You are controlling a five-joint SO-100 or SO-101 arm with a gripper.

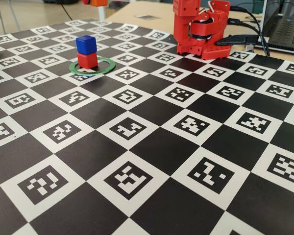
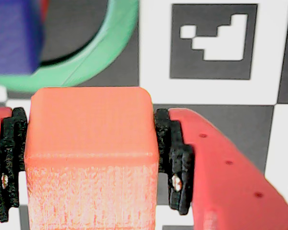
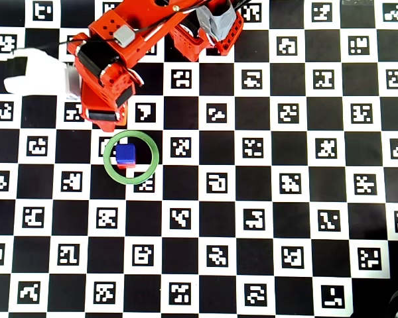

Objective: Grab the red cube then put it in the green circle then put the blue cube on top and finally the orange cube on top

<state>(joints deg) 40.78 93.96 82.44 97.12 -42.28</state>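
Checkered marker board [image 1: 152,161], arm reaching out high beside green circle [image 3: 131,157], claw [image 2: 93,158] pinching orange cube [image 2: 91,158], blue cube [image 1: 85,44] atop red cube [image 1: 87,59]

A: The orange cube [image 2: 91,158] looks like matt plastic, with a fine, grainy, printed texture on its near face.

B: And the pincer [image 2: 89,163]?

A: Smooth red plastic, with ridged black pads [image 2: 175,158]. The green circle [image 2: 93,52] has a slight sheen; the blue cube [image 2: 12,36] is matt.

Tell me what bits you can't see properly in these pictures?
- Red cube: overhead view, hidden under the blue cube.
- Orange cube: wrist view, bottom cut off; overhead view, hidden by the arm.
- Tool: fingers partly cut off in the wrist view.
- Green circle: wrist view, blurred, partly cropped.
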